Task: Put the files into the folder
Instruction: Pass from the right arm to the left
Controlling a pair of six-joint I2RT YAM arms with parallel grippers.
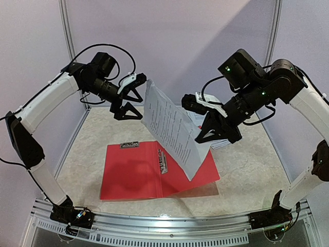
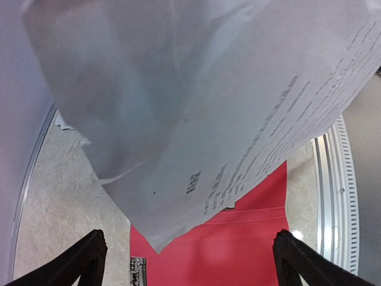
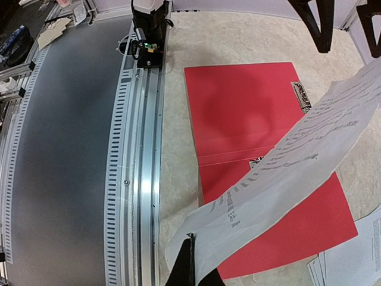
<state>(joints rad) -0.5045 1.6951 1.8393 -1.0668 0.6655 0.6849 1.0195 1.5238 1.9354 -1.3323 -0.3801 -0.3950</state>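
One printed white sheet point(image 1: 172, 128) of the files hangs tilted in the air above the open red folder point(image 1: 133, 175). My right gripper point(image 1: 201, 136) is shut on the sheet's right edge; the right wrist view shows its jaws point(image 3: 191, 262) pinching the paper point(image 3: 297, 167) over the folder point(image 3: 238, 113). My left gripper point(image 1: 140, 105) is open and empty beside the sheet's upper left edge. In the left wrist view its fingers point(image 2: 77, 262) stand wide apart, with the sheet point(image 2: 196, 107) in front and the folder point(image 2: 250, 238) below. More files point(image 3: 351, 256) lie stacked on the table to the right of the folder.
A silver clip point(image 1: 162, 160) sits at the folder's spine and another point(image 1: 130, 145) at its far left edge. A metal rail point(image 1: 169, 226) runs along the near table edge. Walls close in the back and both sides.
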